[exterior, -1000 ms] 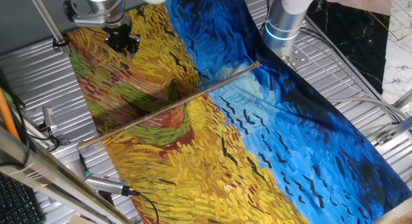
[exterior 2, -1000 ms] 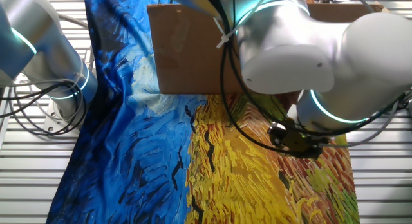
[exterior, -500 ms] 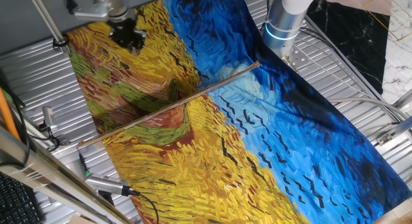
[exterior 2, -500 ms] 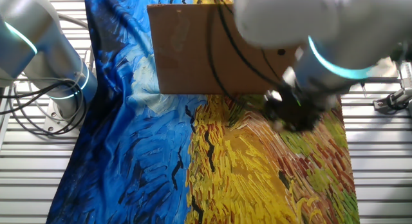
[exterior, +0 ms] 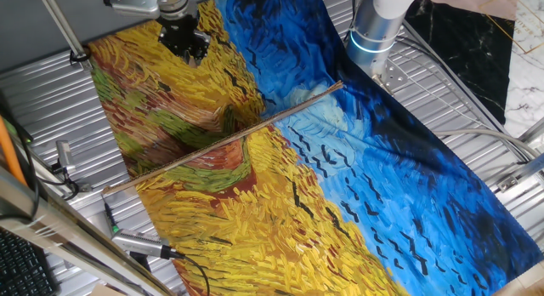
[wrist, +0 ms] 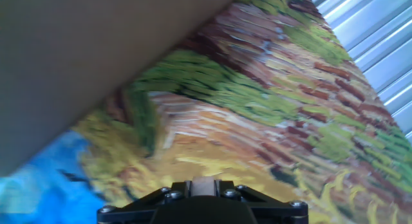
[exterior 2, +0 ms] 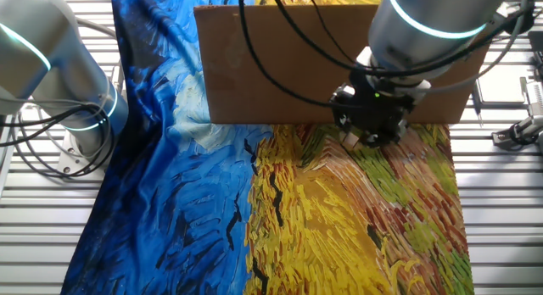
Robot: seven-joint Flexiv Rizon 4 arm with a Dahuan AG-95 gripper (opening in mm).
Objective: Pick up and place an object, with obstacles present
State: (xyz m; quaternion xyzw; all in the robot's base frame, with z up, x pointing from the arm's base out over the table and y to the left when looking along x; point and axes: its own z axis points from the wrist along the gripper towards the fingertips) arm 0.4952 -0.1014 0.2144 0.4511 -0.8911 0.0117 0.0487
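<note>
My gripper (exterior: 189, 51) hangs above the yellow part of the painted cloth (exterior: 195, 100), near its far left end. In the other fixed view the gripper (exterior 2: 366, 132) is right in front of the upright cardboard board (exterior 2: 271, 66). A tiny pale tan blocky piece (wrist: 205, 185) sits pinched between the jaws in the hand view. It shows as a small pale corner (exterior 2: 349, 140) at the gripper's lower left in the other fixed view. The jaws are shut on it, clear of the cloth.
The cardboard board stands across the cloth; edge-on it looks like a thin brown strip (exterior: 225, 141), and it fills the upper left of the hand view (wrist: 96, 50). A second arm's base (exterior: 374, 32) stands beside the blue half. Ribbed metal table (exterior: 459, 100) surrounds the cloth.
The gripper has moved with the piece from the green-brown patch toward the cardboard board, and it has risen. The cloth and the board have not moved.
</note>
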